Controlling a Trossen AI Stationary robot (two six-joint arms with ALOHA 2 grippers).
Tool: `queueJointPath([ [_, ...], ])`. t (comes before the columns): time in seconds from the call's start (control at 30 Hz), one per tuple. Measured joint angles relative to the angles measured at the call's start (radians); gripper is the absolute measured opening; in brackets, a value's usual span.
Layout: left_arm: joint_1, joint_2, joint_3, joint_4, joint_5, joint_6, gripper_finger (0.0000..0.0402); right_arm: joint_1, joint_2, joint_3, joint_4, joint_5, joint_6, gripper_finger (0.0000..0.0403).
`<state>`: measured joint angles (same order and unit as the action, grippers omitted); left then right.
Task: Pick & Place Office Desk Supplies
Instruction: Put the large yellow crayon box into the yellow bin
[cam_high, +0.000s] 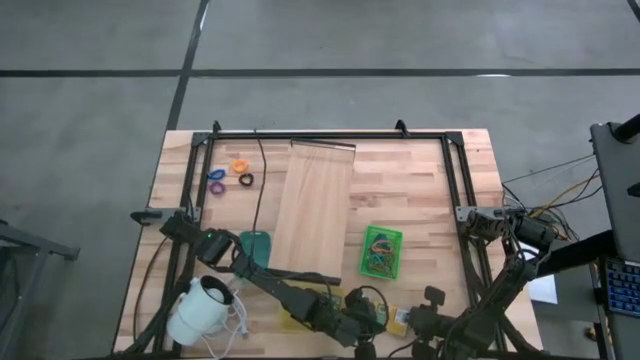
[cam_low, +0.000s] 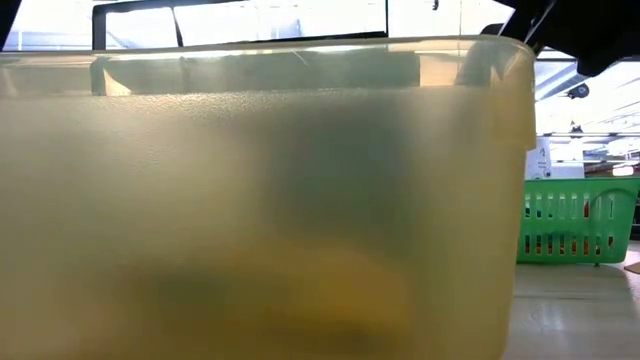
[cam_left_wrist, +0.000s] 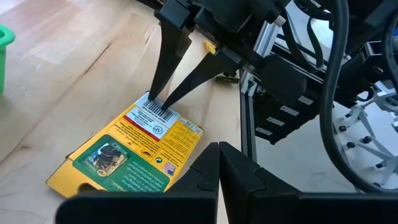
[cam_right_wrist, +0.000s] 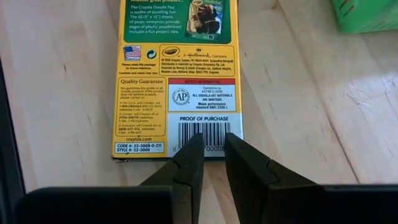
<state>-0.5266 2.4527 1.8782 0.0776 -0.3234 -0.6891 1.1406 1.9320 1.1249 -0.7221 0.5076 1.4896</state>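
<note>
Right wrist view: right gripper (cam_right_wrist: 214, 152) rests its fingertips on the barcode end of the flat yellow-and-green cardboard packet (cam_right_wrist: 177, 68), which lies on the pale wooden table (cam_right_wrist: 298, 93) at its near edge. Judged light, thin and fairly stiff; printed face likely slick, so an edge pinch suits it. Left gripper (cam_left_wrist: 217, 155) hovers beside it, fingers closed, empty. Farther off stands the green plastic basket (cam_high: 382, 252).

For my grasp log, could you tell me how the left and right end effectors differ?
The left end effector is shut and empty; the right end effector rests its fingertips on the barcode end of the yellow packet. The left hangs clear of the packet; the right touches it. Both are dark.
</note>
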Motion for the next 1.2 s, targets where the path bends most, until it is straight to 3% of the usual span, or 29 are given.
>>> queueJointPath([
  [0.37,0.015,-0.002,-0.018,-0.099,0.028,-0.087,0.0014,0.001,0.001,0.001,0.001,-0.006,-0.001,0.0063],
  [0.53,0.013,-0.002,0.003,-0.121,0.03,0.078,0.0007,0.002,0.001,0.001,0.001,-0.001,-0.004,0.0063],
  [0.87,-0.003,-0.001,-0.02,-0.181,0.07,0.62,0.0002,0.003,0.002,0.001,0.0,0.013,-0.009,0.0063],
  [1.0,-0.04,-0.004,-0.019,-0.171,0.008,0.873,0.0002,0.003,0.003,0.0,0.0,0.015,-0.015,0.0063],
  [1.2,-0.073,-0.006,-0.018,-0.117,-0.115,1.009,0.0001,0.003,0.003,0.0,0.0,0.016,-0.023,0.0063],
])
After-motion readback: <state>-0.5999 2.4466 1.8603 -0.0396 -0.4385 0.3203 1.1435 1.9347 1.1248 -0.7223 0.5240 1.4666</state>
